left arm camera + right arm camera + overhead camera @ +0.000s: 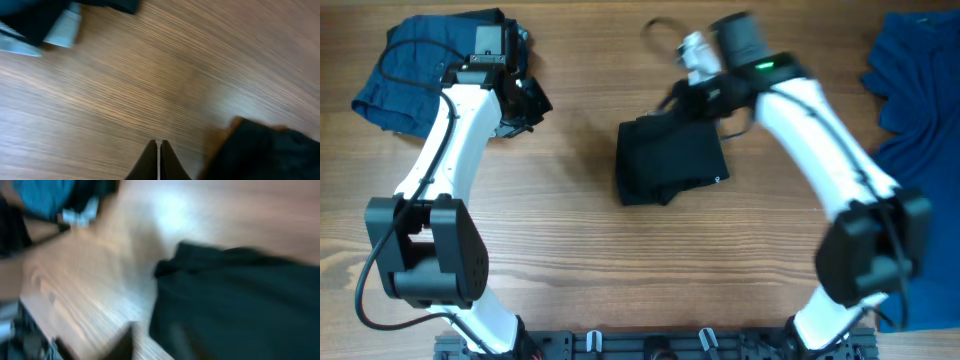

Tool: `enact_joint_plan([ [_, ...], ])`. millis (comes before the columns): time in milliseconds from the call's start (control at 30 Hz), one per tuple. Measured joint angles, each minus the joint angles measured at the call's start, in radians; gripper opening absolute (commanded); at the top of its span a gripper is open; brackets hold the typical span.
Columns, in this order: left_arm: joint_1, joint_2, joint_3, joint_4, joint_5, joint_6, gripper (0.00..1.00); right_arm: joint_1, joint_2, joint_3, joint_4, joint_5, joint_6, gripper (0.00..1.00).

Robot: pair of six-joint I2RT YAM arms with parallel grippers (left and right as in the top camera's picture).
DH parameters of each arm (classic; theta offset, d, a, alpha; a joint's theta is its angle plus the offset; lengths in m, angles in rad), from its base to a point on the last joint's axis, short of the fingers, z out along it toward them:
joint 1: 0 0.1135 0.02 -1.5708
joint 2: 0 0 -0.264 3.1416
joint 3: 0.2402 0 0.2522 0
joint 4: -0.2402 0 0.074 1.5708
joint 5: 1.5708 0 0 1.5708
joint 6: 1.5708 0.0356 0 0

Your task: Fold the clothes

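The black shirt [670, 160] lies folded into a compact rectangle on the wooden surface [570, 250]. A small white mark [720, 180] at its right edge is too small to read. The left fingers [149, 162] are clenched together, empty, over bare wood left of the shirt. The right fingers [680, 95] are closing above the shirt's far edge; blur hides whether they pinch cloth. A dark blue garment [420, 60] lies far left of the shirt and a royal blue garment [920, 90] far right.

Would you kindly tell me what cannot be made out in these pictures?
- Right end effector: motion-blurred overhead; whether it holds the black shirt is unclear.
- Royal blue garment: cut off by overhead's right edge.
- Dark blue garment: partly behind the left arm.
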Motion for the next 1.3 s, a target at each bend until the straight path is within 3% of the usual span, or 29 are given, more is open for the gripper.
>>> enact_joint_plan([
  [133, -0.059, 0.002, 0.000, 0.079, 0.197, 0.034, 0.04, -0.112, -0.010, 0.008, -0.030, 0.015, -0.003, 0.04],
  [300, -0.182, 0.034, 0.000, 0.084, 0.319, 0.085, 0.04, -0.125, 0.065, 0.008, -0.027, 0.015, -0.002, 0.04],
  [533, -0.267, 0.131, 0.000, 0.176, 0.358, 0.112, 0.04, -0.124, 0.259, 0.007, 0.097, -0.005, 0.035, 0.04],
  [733, -0.267, 0.329, 0.003, 0.321, 0.376, 0.116, 0.04, -0.124, 0.330, 0.007, 0.146, -0.021, 0.058, 0.04],
  [900, -0.264, 0.352, 0.021, 0.373, 0.395, 0.116, 0.04, -0.124, 0.355, 0.007, 0.149, -0.023, 0.057, 0.04],
  [1100, -0.264, 0.306, 0.026, 0.357, 0.363, 0.117, 0.05, -0.132, 0.330, 0.007, 0.141, -0.022, 0.027, 0.04],
  [1300, -0.266, 0.023, 0.040, 0.272, 0.319, 0.117, 0.04, -0.166, 0.163, 0.008, -0.082, -0.016, -0.026, 0.05],
])
